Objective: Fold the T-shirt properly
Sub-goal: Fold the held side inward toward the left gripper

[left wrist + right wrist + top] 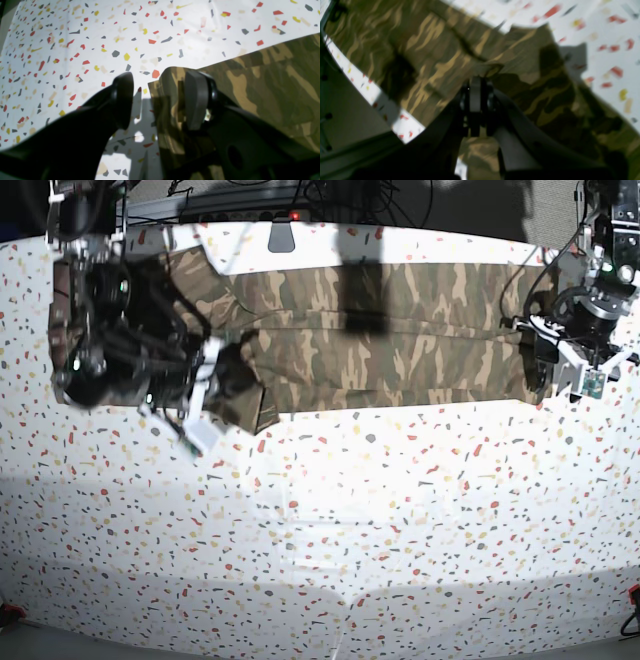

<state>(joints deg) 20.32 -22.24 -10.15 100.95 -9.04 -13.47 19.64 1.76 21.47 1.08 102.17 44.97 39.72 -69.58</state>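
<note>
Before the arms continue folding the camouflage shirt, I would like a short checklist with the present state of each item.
1. Right gripper shut on the olive, brown and tan camouflage cloth T-shirt: ok; the shirt's fabric is pinched between its jaws.
2. Left gripper gripping the shirt: not ok; it is open, straddling the shirt's corner edge.
3. Shirt fully on the white speckled table: ok in the base view.
4. Shirt lying flat: cannot tell; it is bunched near the right gripper.
5. Fold line straight: cannot tell; the right wrist view is blurred.
</note>
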